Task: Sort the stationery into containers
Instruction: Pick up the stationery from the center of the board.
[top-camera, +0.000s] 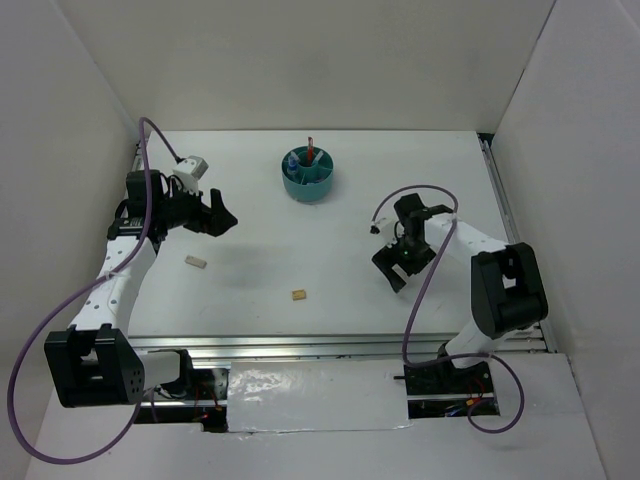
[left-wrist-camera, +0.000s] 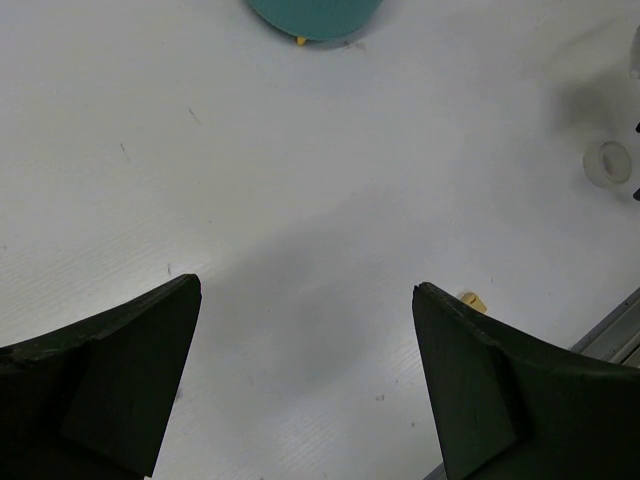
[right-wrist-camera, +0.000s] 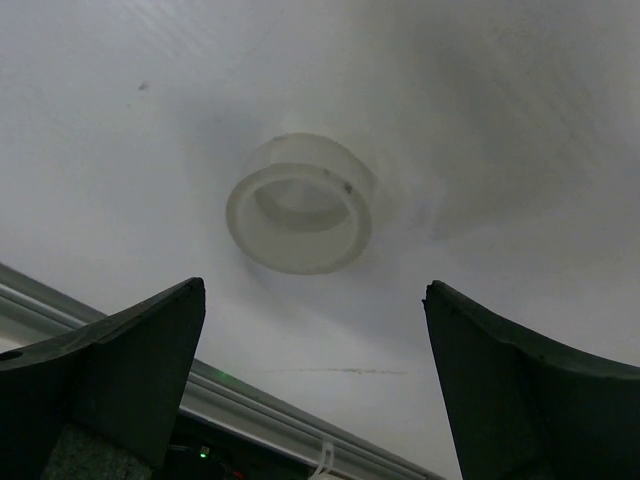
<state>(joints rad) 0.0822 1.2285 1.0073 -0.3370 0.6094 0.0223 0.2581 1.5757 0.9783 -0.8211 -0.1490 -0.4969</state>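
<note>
Pens are stowed in the organiser; tape and two blocks are left out; left claw and right claw are held wide, empty.

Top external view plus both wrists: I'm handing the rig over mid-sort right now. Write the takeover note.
Left gripper: fingers open, empty, over the table.
Right gripper: fingers open, empty, hovering over the clear tape ring, not touching it.
Done: a thin upright pen and some blue items sit in the teal organiser.
Left to sort: the tape ring, the left tan block and the centre tan block, all lying on the table.
</note>
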